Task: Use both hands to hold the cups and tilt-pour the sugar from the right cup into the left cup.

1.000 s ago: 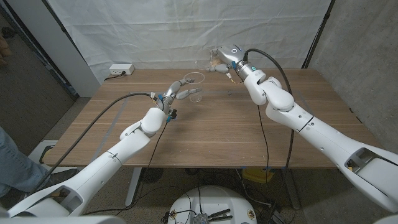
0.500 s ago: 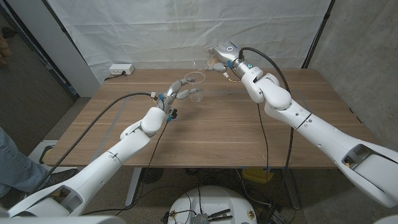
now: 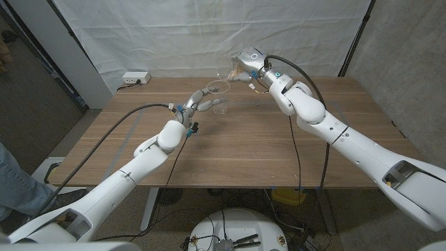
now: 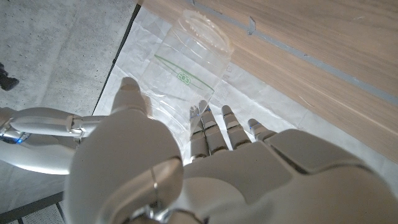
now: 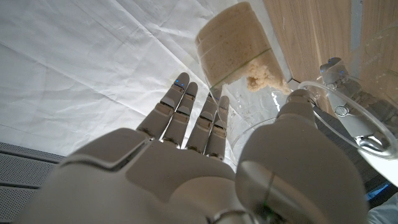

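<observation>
In the head view my left hand [image 3: 200, 102] holds a clear empty cup [image 3: 219, 95] upright above the table's far middle. My right hand [image 3: 245, 67] grips a second clear cup [image 3: 231, 70] with brownish sugar, tilted toward the left cup and just above its rim. The left wrist view has my left hand [image 4: 186, 168] around the empty cup [image 4: 189, 68]. From the right wrist I see my right hand [image 5: 205, 168] gripping the sugar cup [image 5: 239, 53], with the sugar slumped toward its mouth over the left cup's rim [image 5: 348, 124].
The wooden table [image 3: 244, 150] spreads in front of both arms. A white power strip [image 3: 135, 77] lies at its back left corner. A white cloth backdrop [image 3: 174, 35] hangs behind. A person's leg [image 3: 14, 185] shows at the left edge.
My right hand has moved left with the sugar cup, closer to the left cup, and tipped it further. The left hand and its cup have stayed put.
</observation>
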Robot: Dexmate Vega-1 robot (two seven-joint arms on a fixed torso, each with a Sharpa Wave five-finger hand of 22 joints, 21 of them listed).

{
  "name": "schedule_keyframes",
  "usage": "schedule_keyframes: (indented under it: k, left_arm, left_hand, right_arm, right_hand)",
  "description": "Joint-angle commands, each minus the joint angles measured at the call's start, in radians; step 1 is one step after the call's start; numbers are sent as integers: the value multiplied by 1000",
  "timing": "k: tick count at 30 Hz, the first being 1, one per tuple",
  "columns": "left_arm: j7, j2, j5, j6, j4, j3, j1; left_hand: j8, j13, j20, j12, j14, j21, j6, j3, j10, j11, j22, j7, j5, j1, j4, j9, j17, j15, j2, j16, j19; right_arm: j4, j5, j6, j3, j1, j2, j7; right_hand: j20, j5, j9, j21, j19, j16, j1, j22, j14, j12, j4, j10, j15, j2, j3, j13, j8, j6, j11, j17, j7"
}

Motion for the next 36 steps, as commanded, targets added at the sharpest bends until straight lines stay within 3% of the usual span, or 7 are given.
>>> schedule_keyframes:
  k: [1, 3, 14, 18, 36]
  left_arm:
    - [5, 10, -3, 3, -14, -8, 11]
    - [4, 11, -4, 4, -16, -9, 13]
    - [4, 16, -24, 10, -33, -21, 28]
    - [5, 18, -23, 11, -37, -20, 29]
    - [-5, -1, -21, 15, -28, 0, 10]
  left_hand:
    - [-1, 6, 5, -6, -1, -2, 9, -6, 2, -2, 2, 0, -2, 1, 0, 2, 4, -7, 5, 0, -4]
    - [-2, 6, 6, -7, -2, -2, 8, -7, 0, 8, 2, 0, -2, 0, 1, 2, 4, -6, 5, 0, -4]
    - [-2, 6, 4, -5, -2, -2, 10, -10, 4, -7, 2, 1, -2, 0, 2, 2, 4, -7, 5, 0, -4]
    - [-3, 6, 6, -7, -3, -2, 9, -11, 1, 1, 2, 1, -2, -1, 2, 2, 4, -7, 5, 0, -6]
    - [-4, 6, 6, -6, -3, -2, 12, -16, 3, -2, 2, 0, -2, -1, 4, 2, 4, -5, 5, 1, -8]
  right_arm:
    - [-12, -46, 4, 19, -19, -12, -2]
    - [-16, -54, 5, 20, -23, -15, -5]
    - [-28, -87, 22, 25, -36, -29, -13]
    - [-28, -108, 35, 23, -32, -38, -19]
    - [-36, -122, 54, 25, -36, -13, -20]
  right_hand:
    - [-69, -1, 6, 0, -2, -3, 1, 6, 12, -3, 3, 7, -103, 12, -1, 2, 1, 4, -4, 5, -4]
    - [-69, -1, 6, 0, -2, -3, 1, 6, 12, -2, 4, 9, -103, 12, -1, 2, 1, 4, -4, 5, -4]
    - [-70, -2, 6, 0, -2, -3, 2, 6, 14, -4, 3, 9, -106, 15, -1, 2, 1, 7, -5, 5, -7]
    - [-70, -2, 6, -1, -2, -3, 2, 6, 14, -5, 3, 9, -106, 15, -1, 2, 0, 7, -6, 5, -9]
    - [-71, -3, 6, -2, -2, -4, 3, 6, 15, -7, 2, 10, -108, 16, -1, 2, -2, 8, -9, 4, -10]
